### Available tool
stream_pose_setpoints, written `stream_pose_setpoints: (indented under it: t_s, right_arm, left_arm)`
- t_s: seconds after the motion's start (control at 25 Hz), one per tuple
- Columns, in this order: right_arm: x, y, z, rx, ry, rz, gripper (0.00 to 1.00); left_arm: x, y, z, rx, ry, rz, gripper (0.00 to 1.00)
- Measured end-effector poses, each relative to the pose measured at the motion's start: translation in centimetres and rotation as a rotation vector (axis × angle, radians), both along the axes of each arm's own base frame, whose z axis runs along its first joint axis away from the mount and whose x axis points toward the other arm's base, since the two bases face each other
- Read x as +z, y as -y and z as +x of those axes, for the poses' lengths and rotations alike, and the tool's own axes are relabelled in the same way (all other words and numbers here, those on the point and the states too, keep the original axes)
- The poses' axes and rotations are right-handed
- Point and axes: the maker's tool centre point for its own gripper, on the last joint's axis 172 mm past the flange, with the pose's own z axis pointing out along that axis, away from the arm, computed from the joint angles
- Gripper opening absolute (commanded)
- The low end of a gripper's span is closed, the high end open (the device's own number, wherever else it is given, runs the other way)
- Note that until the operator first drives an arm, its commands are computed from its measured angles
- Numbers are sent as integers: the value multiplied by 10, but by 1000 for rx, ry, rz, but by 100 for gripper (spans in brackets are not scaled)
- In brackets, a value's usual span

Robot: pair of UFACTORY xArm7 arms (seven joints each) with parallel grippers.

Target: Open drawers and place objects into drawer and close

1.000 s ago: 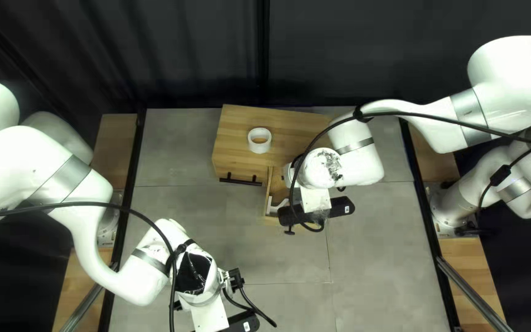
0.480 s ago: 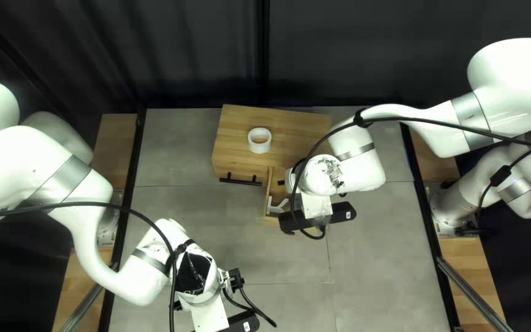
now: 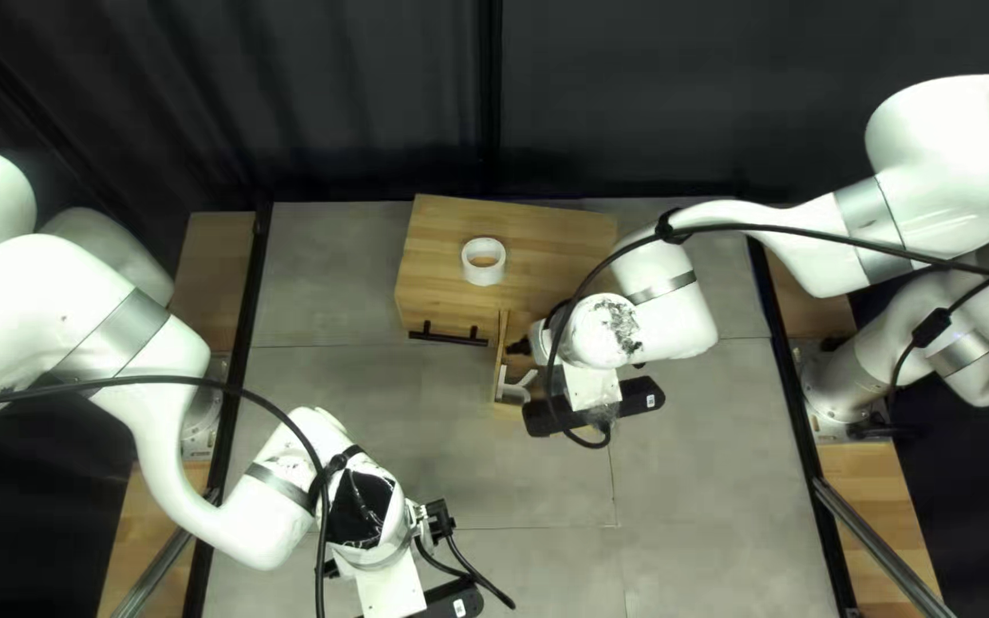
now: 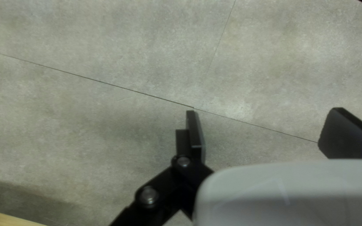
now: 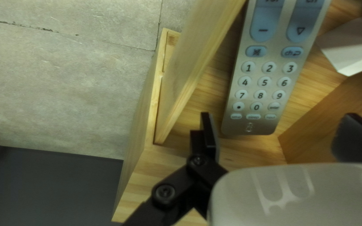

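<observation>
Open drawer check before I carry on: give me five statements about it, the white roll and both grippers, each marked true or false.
1. The remote control lies inside the open drawer. True.
2. The right gripper is clamped on the remote control. False: its fingers are open, with none of it gripped.
3. The remote control is the only thing in the drawer. False: a white object lies beside it.
4. The white roll rests on top of the wooden cabinet. True.
5. The left gripper is over the drawer. False: it is over the table, fingers open.
</observation>
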Motion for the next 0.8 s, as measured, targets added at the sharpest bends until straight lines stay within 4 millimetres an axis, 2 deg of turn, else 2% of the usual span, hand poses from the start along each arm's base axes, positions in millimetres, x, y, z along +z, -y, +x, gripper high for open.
stream_pose_setpoints:
  t_s: [0.6,0.8]
  right_arm:
    - [-13,0,4,-15,-19,19,100]
    - [-15,1,4,-18,-18,22,92]
  left_arm:
    - [0,0,0,0,0,0,100]
    - [0,0,0,0,0,0,100]
